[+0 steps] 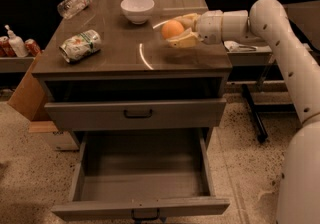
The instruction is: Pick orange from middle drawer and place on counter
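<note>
Orange-skinned, small, round: the orange is clamped between the two cream-coloured fingers of the white arm's two-finger gripper, one finger on its far side and one on its near side.

- Position: over the right half of the glossy brown-grey stone-look counter, low above it. I cannot tell whether the fruit touches the top.
- Key relation: the arm comes in from the counter's right edge, with its long axis running right to left and roughly level. The orange sits at the tip, toward the counter's middle, and bare countertop lies straight beneath it. By my reading, the placing is a short move down, then letting go.
- Around:
  - A white round bowl stands behind and to the left, near but apart.
  - A crushed green-and-white can lies well apart on the left.
  - A clear plastic bottle lies on its side at the far left corner.
  - Nothing stands under the fruit.
- Below: the wide grey middle drawer is pulled out with its floor showing.
- Risk: round fruit may roll once freed, and the right edge is not far.
</note>
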### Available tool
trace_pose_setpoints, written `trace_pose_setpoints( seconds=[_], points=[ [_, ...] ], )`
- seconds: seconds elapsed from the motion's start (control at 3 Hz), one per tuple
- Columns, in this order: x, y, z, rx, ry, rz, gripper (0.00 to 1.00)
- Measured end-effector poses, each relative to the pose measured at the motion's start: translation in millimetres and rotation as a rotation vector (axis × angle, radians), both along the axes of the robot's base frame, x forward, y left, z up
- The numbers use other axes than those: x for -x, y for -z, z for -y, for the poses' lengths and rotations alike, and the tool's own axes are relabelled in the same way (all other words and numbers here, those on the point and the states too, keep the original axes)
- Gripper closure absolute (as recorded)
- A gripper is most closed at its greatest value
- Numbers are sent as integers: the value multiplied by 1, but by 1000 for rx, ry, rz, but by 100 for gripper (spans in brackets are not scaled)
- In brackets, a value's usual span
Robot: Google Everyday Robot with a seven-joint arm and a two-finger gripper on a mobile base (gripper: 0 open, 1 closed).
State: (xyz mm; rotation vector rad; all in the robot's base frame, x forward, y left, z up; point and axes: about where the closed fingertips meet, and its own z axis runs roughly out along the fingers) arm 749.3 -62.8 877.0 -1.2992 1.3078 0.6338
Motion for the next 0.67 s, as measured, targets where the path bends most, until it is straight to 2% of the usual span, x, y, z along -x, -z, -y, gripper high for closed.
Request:
trace_pose_setpoints(
  seconds=[0.67],
  points=[
    [-28, 10, -11, 76, 44, -109, 52]
  ],
)
